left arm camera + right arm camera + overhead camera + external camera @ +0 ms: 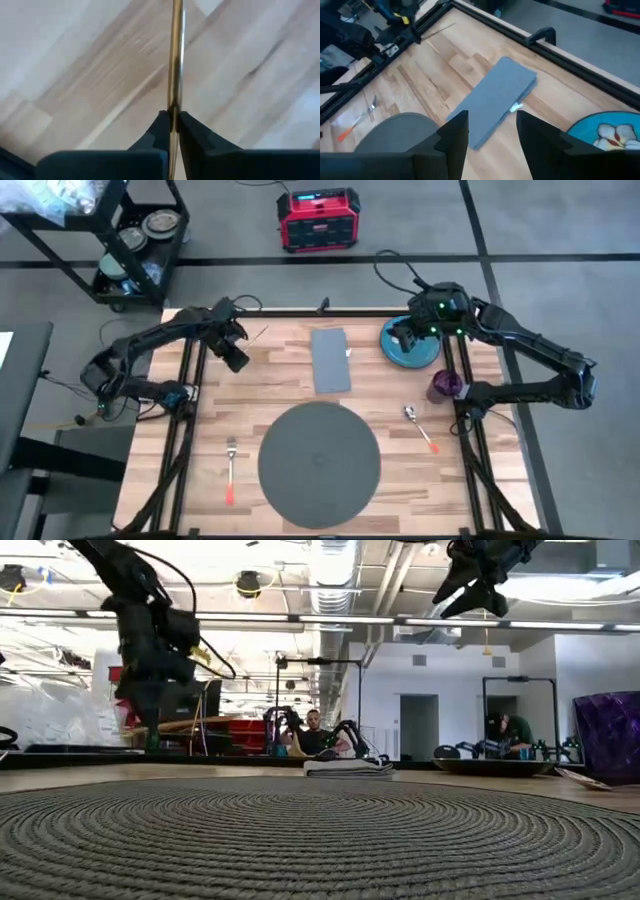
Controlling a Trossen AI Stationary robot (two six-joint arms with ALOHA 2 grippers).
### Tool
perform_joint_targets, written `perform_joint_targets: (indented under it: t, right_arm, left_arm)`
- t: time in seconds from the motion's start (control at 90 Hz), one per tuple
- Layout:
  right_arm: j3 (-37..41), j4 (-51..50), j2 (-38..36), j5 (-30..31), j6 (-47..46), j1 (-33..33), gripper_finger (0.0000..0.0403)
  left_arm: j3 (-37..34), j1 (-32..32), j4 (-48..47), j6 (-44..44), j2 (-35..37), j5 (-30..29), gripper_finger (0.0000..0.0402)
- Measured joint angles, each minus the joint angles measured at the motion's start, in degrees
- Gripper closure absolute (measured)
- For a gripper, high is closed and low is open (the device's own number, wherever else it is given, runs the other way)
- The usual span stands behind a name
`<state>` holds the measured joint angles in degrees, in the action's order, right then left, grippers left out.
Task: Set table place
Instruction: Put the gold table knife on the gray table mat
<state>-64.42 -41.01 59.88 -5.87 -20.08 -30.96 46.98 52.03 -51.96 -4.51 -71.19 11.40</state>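
The round dark grey placemat (320, 463) lies flat on the wood table (270, 395) near its front edge. My left gripper (236, 348) hangs above the table's far left part, shut on a thin gold-coloured utensil (176, 60) seen edge-on. My right gripper (405, 335) hovers open and high over the teal plate (410, 350) at the far right, touching nothing. A folded grey napkin (331, 360) lies flat between the two grippers. My left gripper pinches the thin gold utensil between its two fingertips (162, 125), at a point along its length (174, 107). The utensil runs along the fingers and sticks out past their tips toward the table's far side. It is lifted clear, its shadow falling on the wood below.
A purple cup (445, 385) stands near the right frame bar. A spoon with an orange handle (420, 425) lies right of the placemat, and a fork with an orange handle (231, 470) left of it. Black frame bars (185, 410) run along both table sides.
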Motion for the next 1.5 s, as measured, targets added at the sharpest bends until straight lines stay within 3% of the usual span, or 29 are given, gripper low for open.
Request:
perform_joint_targets:
  t: [0.344,0.556,0.844,1.167,1.5]
  right_arm:
    - [0.0,0.3,0.0,0.0,0.1,0.0,0.0248]
    - [0.0,0.3,0.0,0.0,0.5,0.0,0.0248]
    - [0.0,0.3,0.0,0.0,0.6,0.0,0.0248]
    - [0.0,0.3,0.0,-0.6,1.1,-0.3,0.0248]
    - [0.0,-2.4,0.0,-6.9,5.0,-0.3,0.0248]
  left_arm:
    - [0.0,-0.4,7.8,9.3,6.4,3.8,0.0401]
    - [-0.4,-3.9,12.9,13.6,5.9,8.8,0.0401]
    - [-0.4,-11.1,14.4,17.4,3.0,9.7,0.0401]
    - [-0.4,-23.3,19.6,29.8,-0.4,12.4,0.0402]
    - [-0.4,-39.5,33.2,47.7,-5.5,18.3,0.0402]
